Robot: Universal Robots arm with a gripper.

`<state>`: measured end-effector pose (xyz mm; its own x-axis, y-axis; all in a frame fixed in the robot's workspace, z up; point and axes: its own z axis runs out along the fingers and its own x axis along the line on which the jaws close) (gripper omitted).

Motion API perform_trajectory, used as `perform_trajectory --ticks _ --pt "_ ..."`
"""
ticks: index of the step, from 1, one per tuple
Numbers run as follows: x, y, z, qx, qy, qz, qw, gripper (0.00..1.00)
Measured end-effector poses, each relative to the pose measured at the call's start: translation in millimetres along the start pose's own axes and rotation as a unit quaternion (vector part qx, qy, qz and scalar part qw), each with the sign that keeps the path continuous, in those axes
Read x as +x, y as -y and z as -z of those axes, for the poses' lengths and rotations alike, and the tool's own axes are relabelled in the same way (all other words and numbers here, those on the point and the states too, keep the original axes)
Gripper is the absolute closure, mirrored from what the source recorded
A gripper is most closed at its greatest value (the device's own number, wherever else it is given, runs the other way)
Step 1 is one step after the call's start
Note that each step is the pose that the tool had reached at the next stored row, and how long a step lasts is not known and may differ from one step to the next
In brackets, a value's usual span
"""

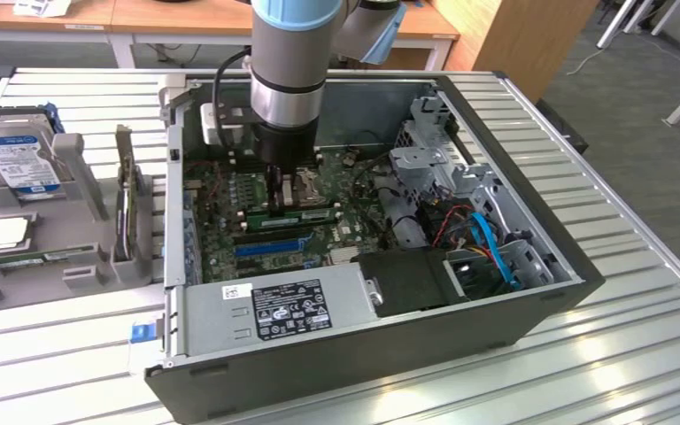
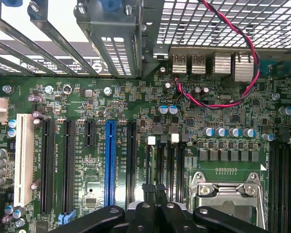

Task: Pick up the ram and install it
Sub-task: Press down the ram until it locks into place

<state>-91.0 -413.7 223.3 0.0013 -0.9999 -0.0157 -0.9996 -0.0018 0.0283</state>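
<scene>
A slim green ram (image 1: 298, 215) lies lengthwise along a memory slot on the motherboard (image 1: 352, 235) inside the open computer case (image 1: 529, 221). My gripper (image 1: 279, 188) reaches straight down into the case and stands just above the ram's middle part, a little left of centre in the exterior view. I cannot tell whether it touches the stick. In the wrist view my gripper (image 2: 154, 188) is shut, its dark fingers pressed together with nothing between them. They hang over the black memory slots (image 2: 170, 162) beside the silver processor socket (image 2: 226, 194).
A grey parts stand (image 1: 81, 221) on the exterior view's left holds a blue-and-silver hard drive (image 1: 11, 155), a square silver processor (image 1: 3, 233) and another green stick (image 1: 45, 258). The power supply (image 1: 281, 310), drive cage (image 1: 446, 168) and blue cables (image 1: 494, 252) crowd the case.
</scene>
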Motion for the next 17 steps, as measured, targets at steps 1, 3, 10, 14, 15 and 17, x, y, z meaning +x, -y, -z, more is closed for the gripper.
perform_trajectory --ticks 1,3,10,14,15,17 --pt "0.0 0.0 0.0 0.0 0.0 0.0 1.0 0.9" --pt "0.0 0.0 -0.1 0.0 0.0001 0.0 1.0 0.9" --pt "0.0 0.0 -0.4 0.0 0.0001 0.0 1.0 0.9" --pt "0.0 0.0 -0.5 0.0 0.0001 0.0 1.0 0.9" --pt "0.0 0.0 -0.5 0.0 0.0001 0.0 1.0 0.9" --pt "0.0 0.0 -0.6 0.0 0.0001 0.0 1.0 0.9"
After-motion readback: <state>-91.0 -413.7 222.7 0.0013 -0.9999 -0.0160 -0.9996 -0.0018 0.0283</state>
